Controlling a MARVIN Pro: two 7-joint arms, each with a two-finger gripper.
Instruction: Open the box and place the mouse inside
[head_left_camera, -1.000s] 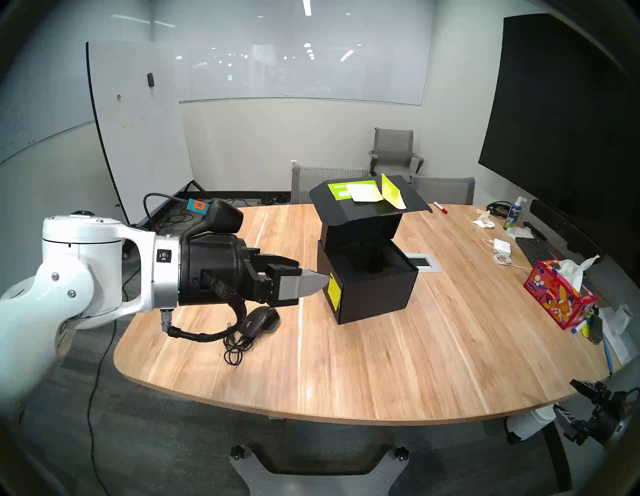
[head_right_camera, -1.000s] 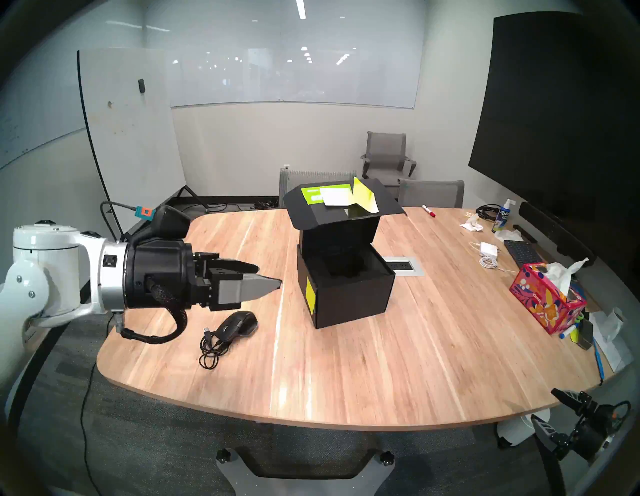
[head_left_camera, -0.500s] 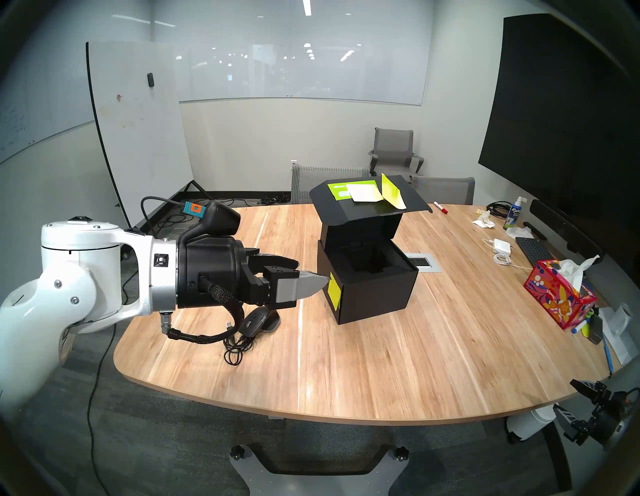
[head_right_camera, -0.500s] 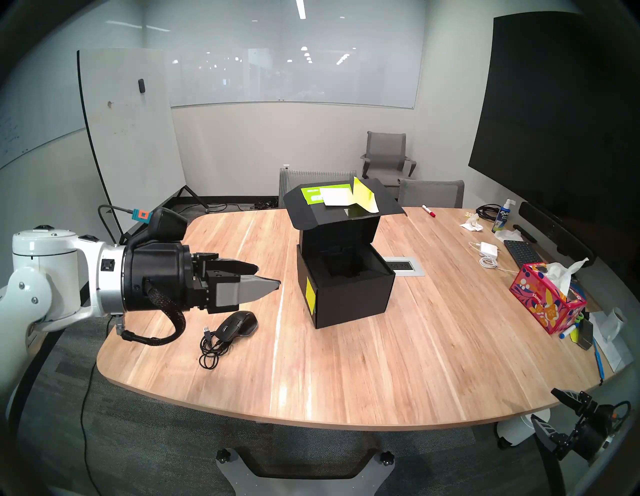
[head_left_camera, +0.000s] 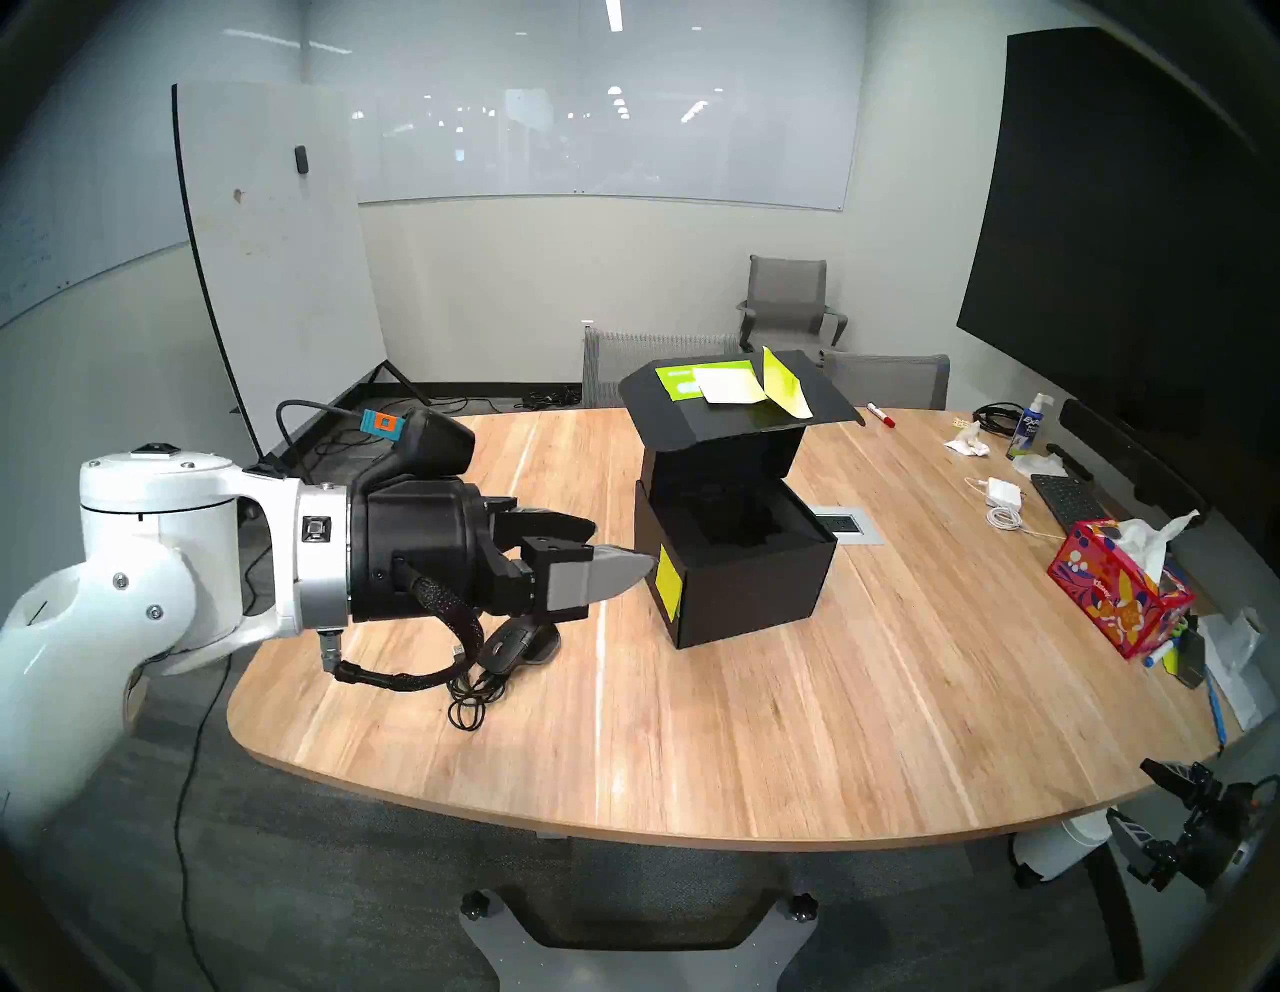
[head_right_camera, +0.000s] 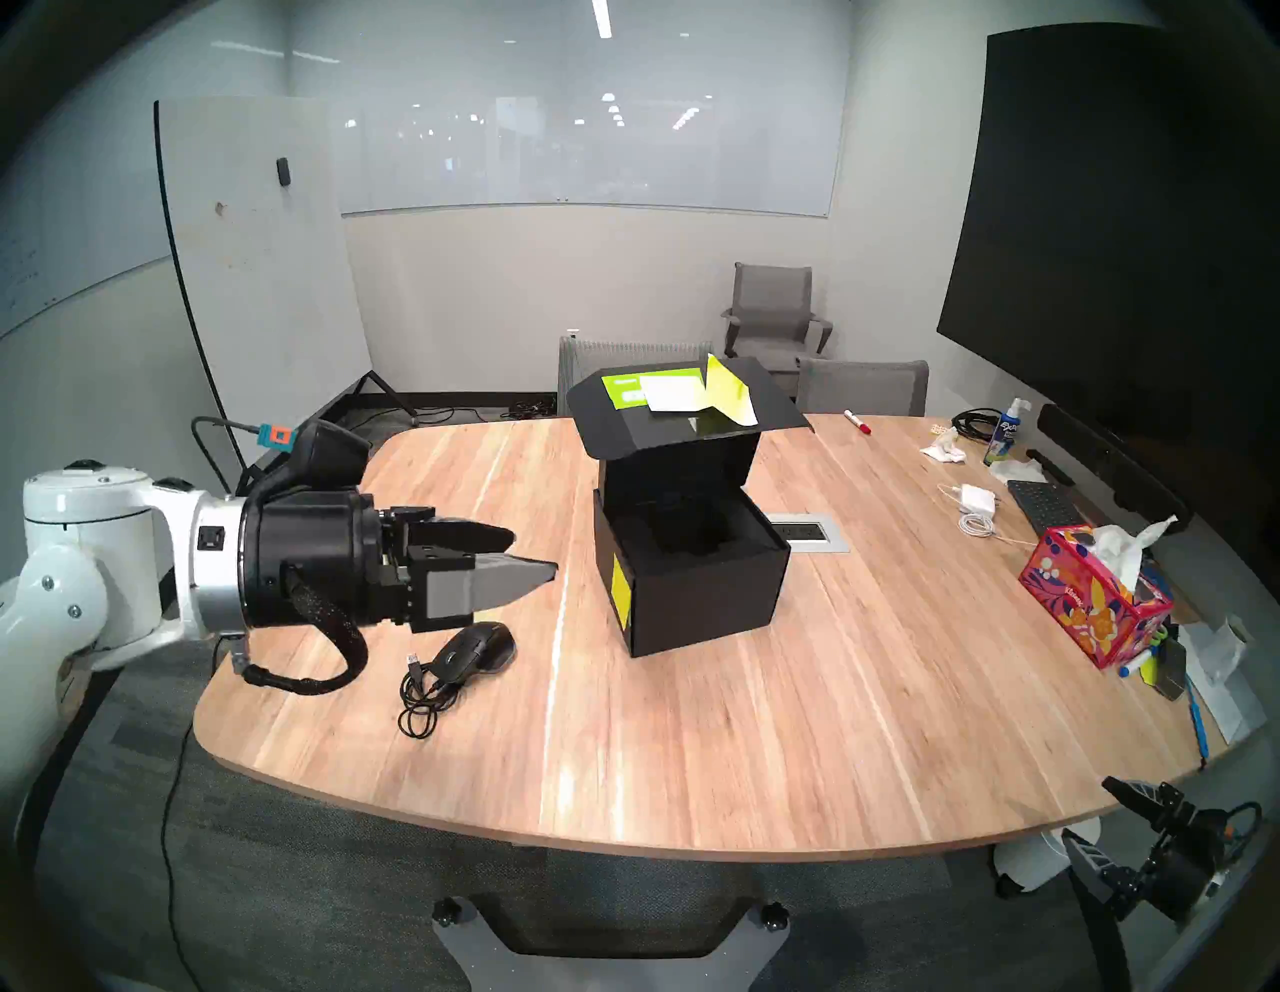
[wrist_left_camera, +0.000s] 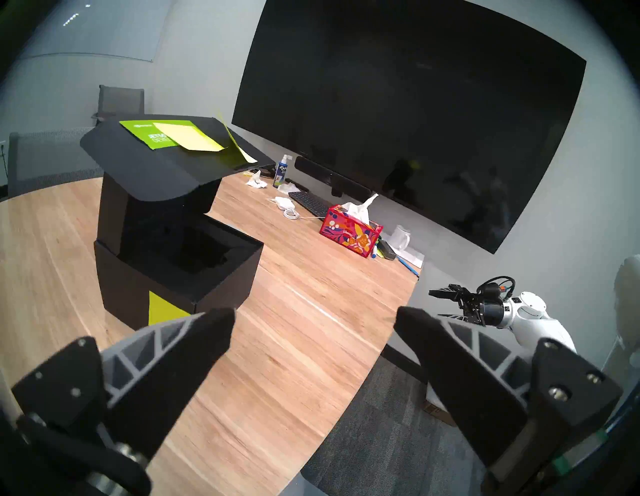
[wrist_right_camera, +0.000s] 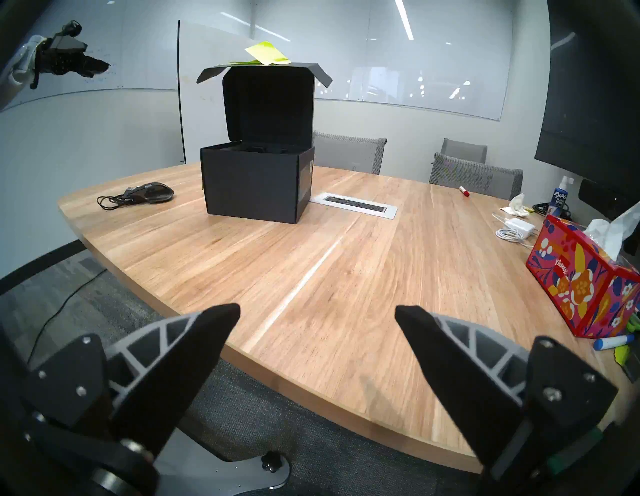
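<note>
At the far left, the left gripper (head_left_camera: 623, 554) hangs above the near-left part of the wooden table (head_left_camera: 727, 727), pointing roughly level toward the right. Its jaws stand wide apart, which the left wrist view shows plainly, with nothing between the fingers (wrist_left_camera: 194, 350).

Below that gripper, on the table's left side, lies the mouse (head_right_camera: 474, 648), black and sculpted, resting flat on the wood. Its thin black cable (head_right_camera: 419, 700) is bunched in loose coils just beside it on the near-left. In the head views the gripper is above the mouse and apart from it.

Right of the mouse, near the table's middle, stands the box (head_left_camera: 751, 575), a black cardboard cube with its flap lid (head_left_camera: 734, 409) raised and tipped back at the far side. The inside is dark, and a moulded black insert (head_left_camera: 741, 530) shows with an empty hollow. A yellow-green sticky note (head_left_camera: 666, 580) is stuck to the box's left face; a green label (head_left_camera: 675, 382), a cream sticker (head_left_camera: 727, 384) and another sticky note (head_left_camera: 786, 389) sit on top of the lid.

Just right of the box a grey power outlet plate (head_left_camera: 848, 524) is set into the table. Farther right lie a white charger (head_left_camera: 1001, 492), a black keyboard (head_left_camera: 1067, 499) and a red floral tissue box (head_left_camera: 1118, 596).

At the near-right corner, off the table's edge, the right gripper (wrist_right_camera: 317, 322) hangs with its jaws likewise spread and empty.
</note>
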